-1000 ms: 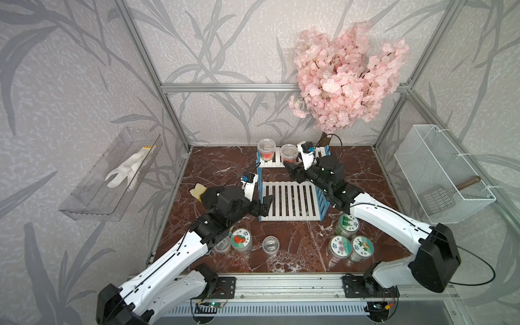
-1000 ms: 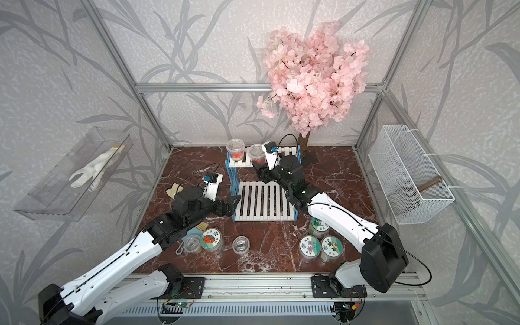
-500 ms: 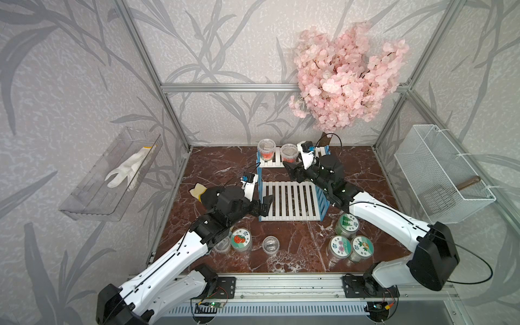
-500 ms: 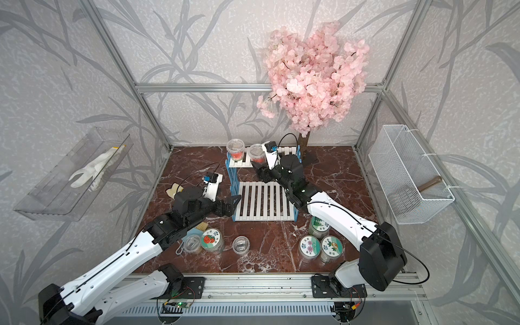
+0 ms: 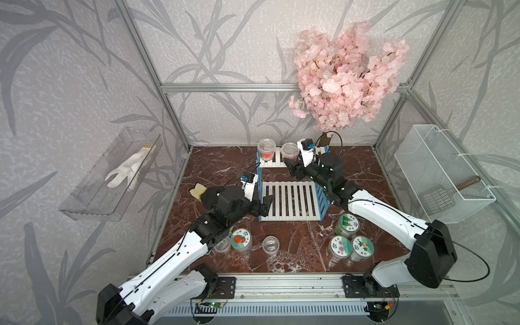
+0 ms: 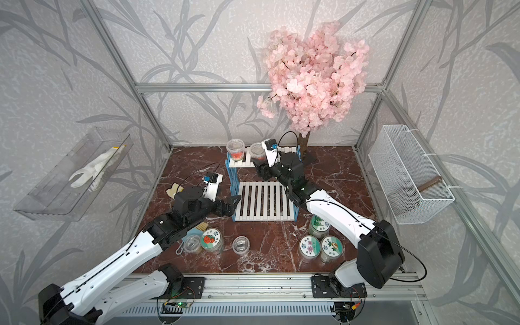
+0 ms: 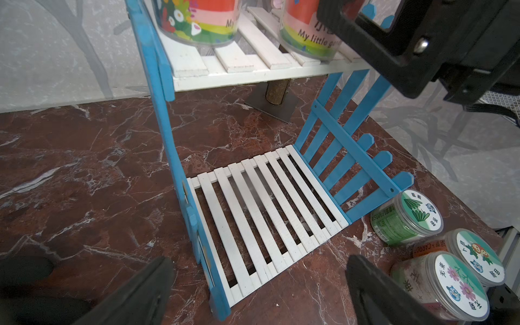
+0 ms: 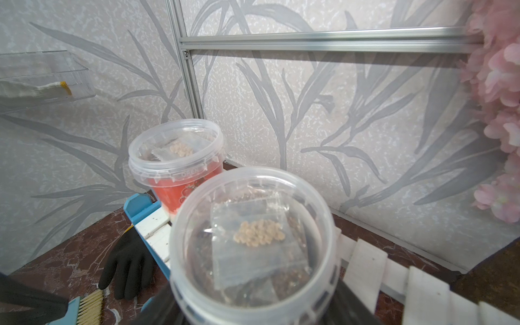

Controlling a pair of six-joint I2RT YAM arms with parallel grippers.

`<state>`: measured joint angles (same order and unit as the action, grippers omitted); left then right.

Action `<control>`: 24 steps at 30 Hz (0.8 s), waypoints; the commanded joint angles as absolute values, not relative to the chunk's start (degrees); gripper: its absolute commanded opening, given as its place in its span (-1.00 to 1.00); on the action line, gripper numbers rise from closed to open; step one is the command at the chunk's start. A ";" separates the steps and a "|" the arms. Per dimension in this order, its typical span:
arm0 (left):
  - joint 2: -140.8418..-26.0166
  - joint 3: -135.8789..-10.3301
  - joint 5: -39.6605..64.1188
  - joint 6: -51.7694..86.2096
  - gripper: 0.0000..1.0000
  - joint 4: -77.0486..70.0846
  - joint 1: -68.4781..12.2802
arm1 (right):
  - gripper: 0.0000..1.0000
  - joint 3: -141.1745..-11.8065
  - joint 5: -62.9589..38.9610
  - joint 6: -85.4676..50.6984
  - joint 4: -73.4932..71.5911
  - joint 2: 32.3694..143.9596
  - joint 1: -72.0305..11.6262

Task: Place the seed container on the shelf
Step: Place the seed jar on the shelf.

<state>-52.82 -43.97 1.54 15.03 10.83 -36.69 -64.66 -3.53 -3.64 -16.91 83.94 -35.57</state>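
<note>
The shelf (image 5: 289, 199) (image 6: 264, 199) (image 7: 267, 202) has blue side frames and white slatted boards. A clear seed container (image 5: 289, 149) (image 6: 257, 150) (image 8: 253, 239) (image 7: 306, 28) with a seed packet inside rests on the top board. My right gripper (image 5: 289, 162) (image 6: 258, 163) (image 8: 253, 304) is shut on it, one finger pressing each side. A second, red-labelled container (image 5: 266, 147) (image 8: 177, 157) stands beside it on the same board. My left gripper (image 5: 264, 204) (image 6: 232, 206) (image 7: 257, 281) is open and holds nothing, at the lower board's front left corner.
Several lidded seed jars (image 5: 347, 223) (image 5: 241, 239) (image 7: 405, 216) stand on the marble floor in front of the shelf. A pink blossom tree (image 5: 346, 81) rises behind it. A wire basket (image 5: 441, 174) and a clear tray (image 5: 112, 180) hang on the walls. A black glove (image 8: 129, 259) lies left of the shelf.
</note>
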 commanded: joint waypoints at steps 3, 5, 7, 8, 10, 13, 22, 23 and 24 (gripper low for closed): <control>-51.53 -43.44 1.15 14.60 1.00 10.85 -36.51 | 0.30 -66.86 -5.92 -4.31 -19.59 84.94 -34.84; -51.20 -43.29 0.89 14.58 1.00 10.76 -36.48 | 0.29 -67.06 -6.28 -4.39 -19.61 85.16 -34.72; -50.98 -43.20 0.71 14.58 1.00 10.90 -36.50 | 0.28 -67.04 -6.33 -4.56 -19.92 85.34 -34.72; -50.82 -43.13 0.65 14.56 1.00 10.99 -36.47 | 0.25 -67.00 -6.62 -4.65 -20.07 85.36 -34.63; -50.63 -42.90 0.61 14.56 1.00 10.93 -36.52 | 0.24 -66.92 -7.12 -4.75 -20.55 85.39 -34.63; -50.62 -42.84 0.66 14.59 1.00 10.98 -36.48 | 0.24 -67.14 -6.97 -4.83 -20.83 85.58 -34.68; -50.50 -42.72 0.52 14.40 1.00 11.16 -36.47 | 0.25 -67.85 -7.73 -4.43 -21.22 86.78 -34.45; -50.46 -42.74 0.44 14.33 1.00 11.12 -36.48 | 0.25 -68.07 -7.73 -4.44 -21.18 86.96 -34.50; -50.38 -42.67 0.35 14.34 1.00 11.21 -36.48 | 0.25 -68.21 -7.89 -4.40 -21.18 87.09 -34.37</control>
